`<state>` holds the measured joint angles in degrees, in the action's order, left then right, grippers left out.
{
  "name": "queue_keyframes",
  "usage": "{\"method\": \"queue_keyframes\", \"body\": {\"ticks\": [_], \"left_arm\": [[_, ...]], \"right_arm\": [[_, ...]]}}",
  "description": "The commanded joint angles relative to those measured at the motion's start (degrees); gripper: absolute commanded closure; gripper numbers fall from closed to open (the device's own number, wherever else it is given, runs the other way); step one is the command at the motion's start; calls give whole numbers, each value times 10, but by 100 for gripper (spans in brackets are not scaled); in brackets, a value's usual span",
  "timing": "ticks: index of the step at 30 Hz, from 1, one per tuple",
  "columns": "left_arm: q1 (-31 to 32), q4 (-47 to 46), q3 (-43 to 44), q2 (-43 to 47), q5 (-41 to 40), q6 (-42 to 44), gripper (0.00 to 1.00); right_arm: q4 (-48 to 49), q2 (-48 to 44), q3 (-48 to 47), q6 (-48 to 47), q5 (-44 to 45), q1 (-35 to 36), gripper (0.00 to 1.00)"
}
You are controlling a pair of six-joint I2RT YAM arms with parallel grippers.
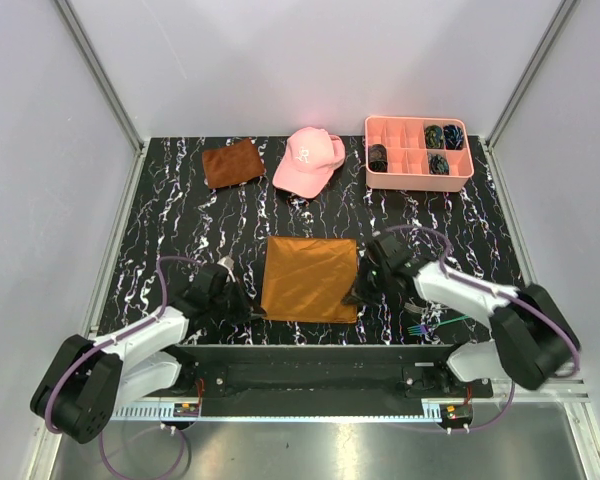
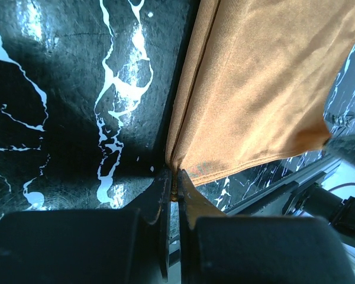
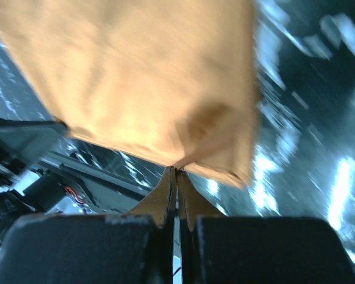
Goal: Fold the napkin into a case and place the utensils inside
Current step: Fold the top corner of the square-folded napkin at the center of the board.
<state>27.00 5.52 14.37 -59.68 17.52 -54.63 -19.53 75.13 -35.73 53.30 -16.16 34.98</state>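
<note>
The napkin [image 1: 310, 278] lies mostly flat in the middle of the black, white-veined tabletop [image 1: 180, 220], roughly square, its near edge close to the arms' bases. The left end effector [image 1: 248, 305] has its jaws pressed together on the napkin's near-left corner. In the left wrist view the cloth [image 2: 254, 89] runs straight into the closed tips [image 2: 174, 183]. The right end effector [image 1: 358, 292] is likewise clamped shut on the near-right corner. Its wrist view, blurred, shows the fabric [image 3: 148, 77] bunched and lifted slightly where the tips [image 3: 176, 177] pinch it.

The utensils [image 1: 420, 327] lie on the tabletop just right of the napkin, beside the right arm, near the front edge. Along the far edge are a smaller rust-brown cloth [image 1: 232, 162], a pink cap [image 1: 308, 160] and a pink compartment tray [image 1: 385, 175] holding dark items.
</note>
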Motion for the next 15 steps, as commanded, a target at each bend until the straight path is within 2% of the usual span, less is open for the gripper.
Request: {"method": "queue_keyframes", "body": {"ticks": [1, 8, 12, 15], "left_arm": [[2, 24, -29, 2, -8, -6, 100], [2, 20, -31, 2, -11, -5, 100], [2, 20, -32, -2, -11, -2, 100], [2, 20, -34, -6, -11, 0, 100]], "right_arm": [[40, 112, -125, -83, -26, -1, 100], [42, 308, -345, -132, -69, -1, 100], [41, 402, -431, -138, -91, -2, 100], [41, 439, -477, -134, -106, -1, 100]]}}
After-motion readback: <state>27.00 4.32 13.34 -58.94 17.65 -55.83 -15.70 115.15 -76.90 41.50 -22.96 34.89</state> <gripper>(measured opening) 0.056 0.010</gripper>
